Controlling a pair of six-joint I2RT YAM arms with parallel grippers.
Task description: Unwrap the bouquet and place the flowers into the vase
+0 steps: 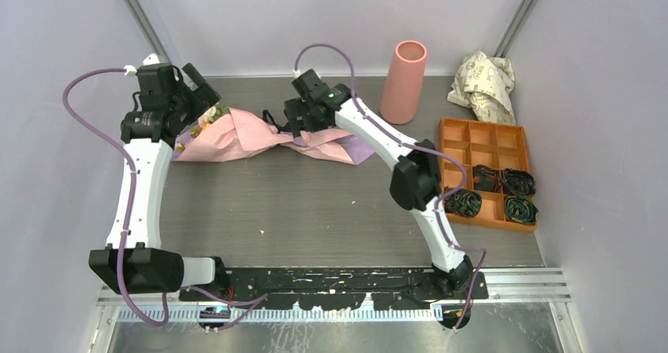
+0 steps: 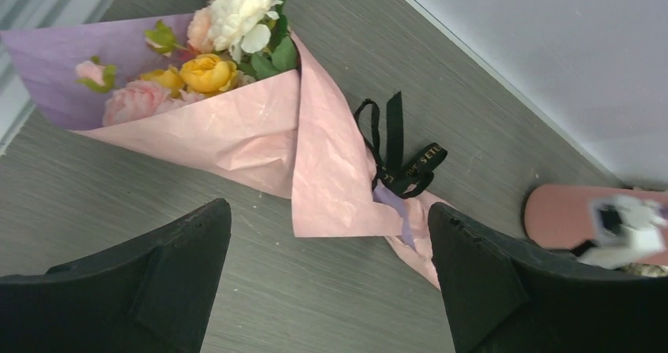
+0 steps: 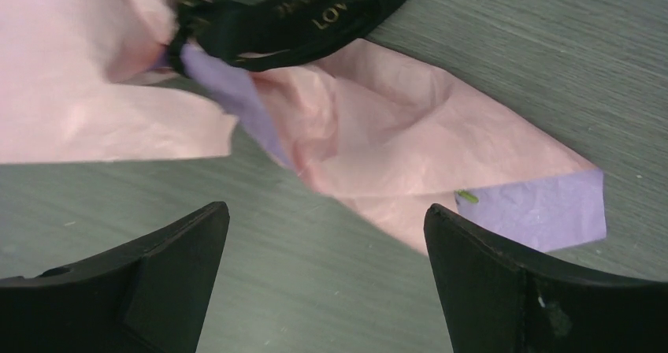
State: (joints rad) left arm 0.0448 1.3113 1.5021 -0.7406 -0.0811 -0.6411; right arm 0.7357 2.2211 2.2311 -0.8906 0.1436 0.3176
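bouquet point(image 1: 260, 136): lying on its side at the far left-centre of the table point(image 1: 315, 203), wide end pointing left, tail pointing right toward the vase; wrapping intact.
flowers point(image 2: 209, 73): sticking out of the wide end, stems all sitting inside the paper.
ribbon point(image 2: 398, 168): black bow cinching the narrow waist; knot still tied.
vase point(image 1: 403, 81): standing upright, far side, right of the bouquet's tail and apart from it; no stems in it.
left gripper point(image 2: 328, 211): hovering over the flower end, jaws spread wide, gripping nothing.
right gripper point(image 3: 324, 209): hanging just above the tail beside the bow, jaws spread wide, nothing between them.
step: looks like picking up the wrapped bouquet is only starting.
next: right gripper probably needs to be closing on the wrapped bouquet near its narrow waist, to lift it whole; the ribbon is lying flat on the paper, so catching ribbon too is a risk.
others: orange tray point(image 1: 484, 172) near right, crumpled cream paper point(image 1: 482, 85) far right; both well apart.
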